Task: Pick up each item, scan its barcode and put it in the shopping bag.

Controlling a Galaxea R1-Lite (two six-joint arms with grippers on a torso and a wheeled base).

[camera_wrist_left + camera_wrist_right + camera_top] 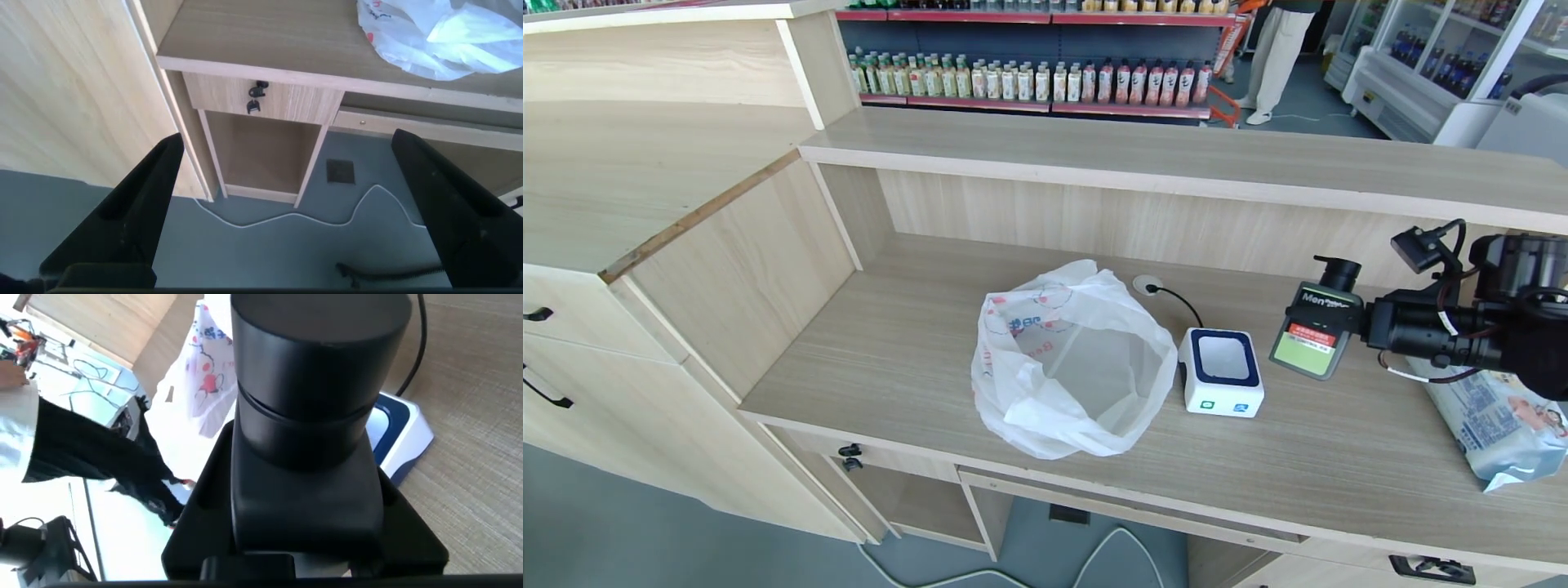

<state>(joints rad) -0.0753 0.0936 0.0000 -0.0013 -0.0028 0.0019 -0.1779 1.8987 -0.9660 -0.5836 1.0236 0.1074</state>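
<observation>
- Black-capped dark plastic bottle with a green-and-red label (315, 416) is seen closest, clamped in the right gripper (1364, 322), which is clenched on the bottle's body.
- Bottle is held off the light wooden counter (915, 359), lying tilted, cap pointing away from the robot and label side turned up.
- White box scanner with a blue-framed window (1222, 371) is found just beside the held bottle, lower, on the side away from the right wrist.
- White thin plastic shopping bag (1013, 327) is set past the scanner from the gripper, touching or nearly touching it, mouth gaping upward.
- Blue-and-white soft packet (1494, 425) is lying on the counter under the right arm, not gripped.
- Left gripper (286, 204) is released, fingers spread with nothing between; it is kept low, off the counter's front, well apart from the bag.
- Step judged: bottle to be scanned; bagging not yet done.
- Barcode location cannot be told; likely the bottle should be rolled until the code faces the window.
- Bottle should be brought over the window, close and parallel, without touching it; grip kept firm.
- Black scanner cable (1180, 300) should be avoided.
- Count: one bottle, one packet, one scanner, one bag, two grippers.
</observation>
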